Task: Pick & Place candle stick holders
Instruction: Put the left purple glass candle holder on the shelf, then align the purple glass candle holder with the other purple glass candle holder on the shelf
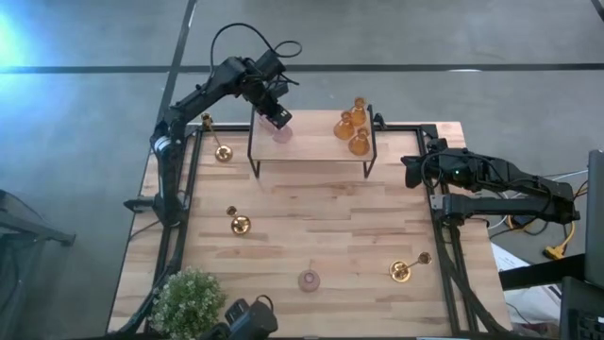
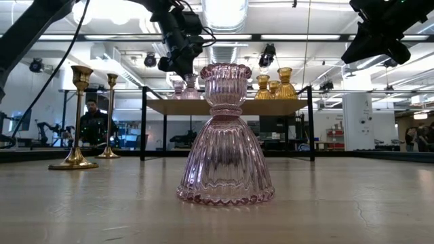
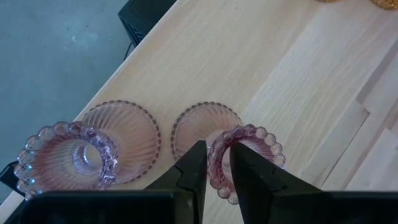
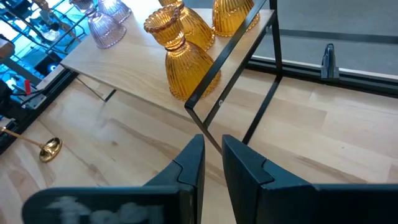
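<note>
The left gripper (image 3: 214, 171) sits over the raised shelf (image 1: 311, 149) with its 2 dark fingers pinching the beaded rim of a pink holder (image 3: 239, 158), one finger inside the cup and one outside; the gap looks narrow, and I cannot tell for sure whether the grip is firm or just loosening. That holder stands upright on the shelf, right beside a 2nd pink holder (image 3: 87, 149), their bases nearly touching. The risk lies there: if the fingers drag on the rim while lifting away, the piece may tip into its neighbour or toward the nearby shelf edge. At the shelf's other end stand 3 amber holders (image 1: 351, 127). On the table below wait a 3rd pink holder (image 1: 309, 280) and 3 gold holders (image 1: 240, 225), well apart. The right gripper (image 4: 211, 171) hangs beside the shelf's right end with its fingers close together, holding nothing, close enough to the black frame that a careless swing may knock it
</note>
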`<state>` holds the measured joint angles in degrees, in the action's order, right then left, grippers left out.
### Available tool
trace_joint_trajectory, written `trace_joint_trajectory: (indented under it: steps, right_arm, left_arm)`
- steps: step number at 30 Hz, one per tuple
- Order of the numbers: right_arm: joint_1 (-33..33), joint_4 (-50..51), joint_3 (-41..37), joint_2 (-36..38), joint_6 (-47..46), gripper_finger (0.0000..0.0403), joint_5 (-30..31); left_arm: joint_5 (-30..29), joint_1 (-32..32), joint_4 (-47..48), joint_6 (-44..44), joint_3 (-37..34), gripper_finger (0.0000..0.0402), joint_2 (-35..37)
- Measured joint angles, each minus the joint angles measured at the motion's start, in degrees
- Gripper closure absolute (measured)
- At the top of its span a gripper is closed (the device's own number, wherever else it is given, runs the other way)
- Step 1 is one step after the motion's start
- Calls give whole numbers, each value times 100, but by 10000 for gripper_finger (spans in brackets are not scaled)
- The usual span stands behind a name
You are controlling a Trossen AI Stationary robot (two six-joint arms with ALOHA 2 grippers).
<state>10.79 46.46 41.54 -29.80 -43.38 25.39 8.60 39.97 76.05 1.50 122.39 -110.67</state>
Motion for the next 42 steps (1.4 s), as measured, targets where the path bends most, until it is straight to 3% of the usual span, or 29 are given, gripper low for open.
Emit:
trace_joint_trajectory:
  steps: [28, 38, 42]
  right_arm:
    - [0, -2, 0, 0, 1, 355, -13]
    - [0, -2, 0, 3, 5, 355, -51]
    - [0, -1, 0, 2, 5, 355, -53]
  left_arm:
    - [-234, 4, -51, -1, 0, 325, 35]
    - [-200, 4, -92, 93, 7, 260, 218]
    - [33, 4, 61, 122, 325, 244, 231]
